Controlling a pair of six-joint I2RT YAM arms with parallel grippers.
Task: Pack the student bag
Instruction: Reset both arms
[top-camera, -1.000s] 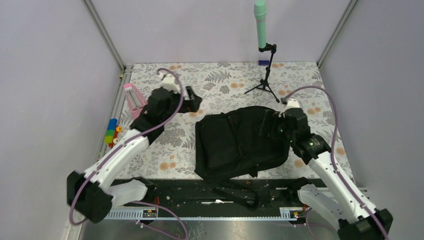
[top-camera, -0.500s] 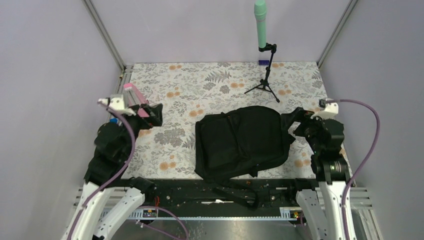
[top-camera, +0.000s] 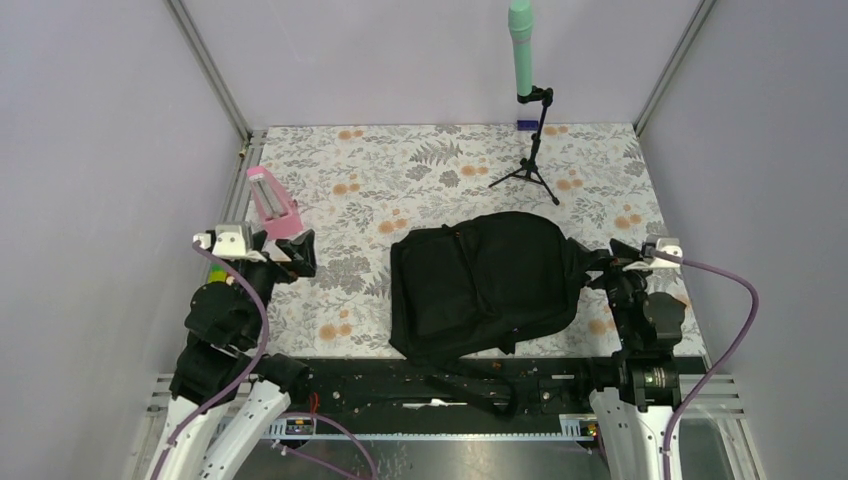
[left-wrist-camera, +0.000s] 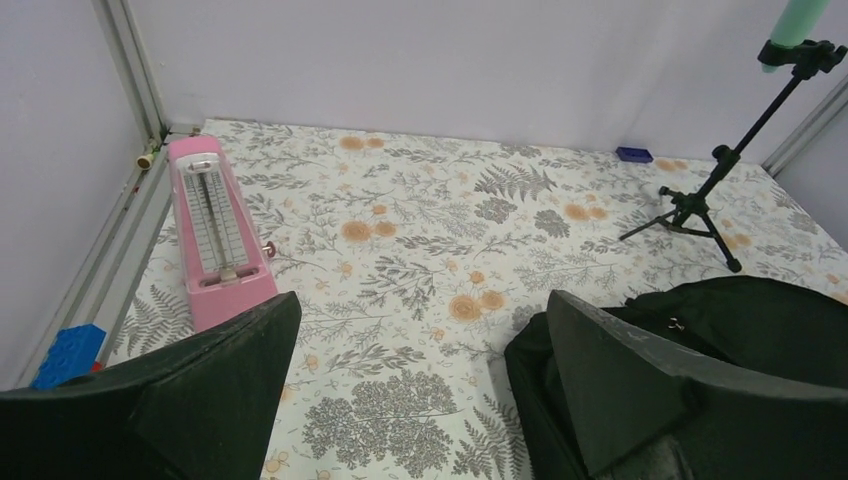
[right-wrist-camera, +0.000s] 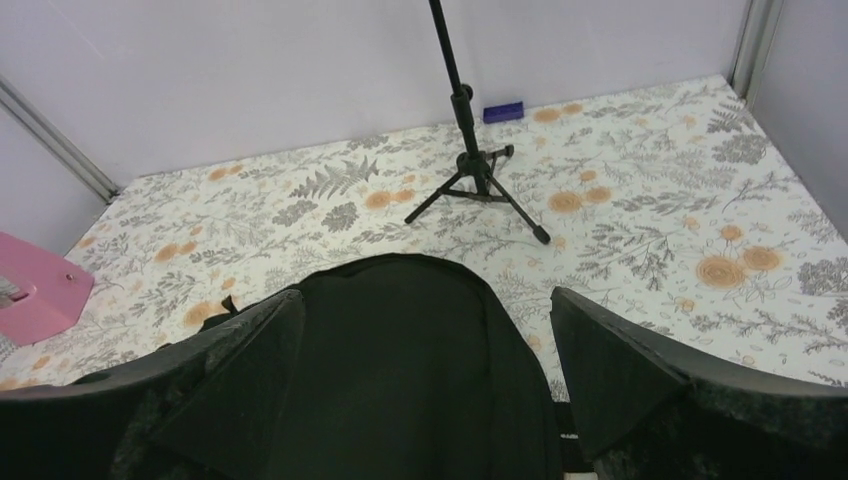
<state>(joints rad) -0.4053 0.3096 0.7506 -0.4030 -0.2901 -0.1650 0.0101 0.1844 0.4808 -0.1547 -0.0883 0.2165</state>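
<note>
The student bag (top-camera: 480, 285) is a large black fabric backpack lying flat in the middle of the flowered table, straps trailing over the near edge. My left gripper (top-camera: 300, 254) hovers open to the bag's left, apart from it. In the left wrist view its fingers (left-wrist-camera: 225, 375) are spread wide over bare tablecloth, with the bag (left-wrist-camera: 760, 320) at the right. My right gripper (top-camera: 597, 264) stands open at the bag's right edge. In the right wrist view, the bag (right-wrist-camera: 400, 370) lies below and between the spread fingers (right-wrist-camera: 640, 370), which hold nothing.
A pink metronome (top-camera: 272, 203) stands at the left, close to my left gripper. A blue block (left-wrist-camera: 68, 352) lies by the left rail. A black tripod stand (top-camera: 530, 160) holding a green tube (top-camera: 520, 35) stands at the back, a small purple block (top-camera: 527, 125) behind it.
Both arms have drawn back from the bag toward their bases. The left gripper left the far-left side of the bag, swung near the metronome and opened a little wider.
</note>
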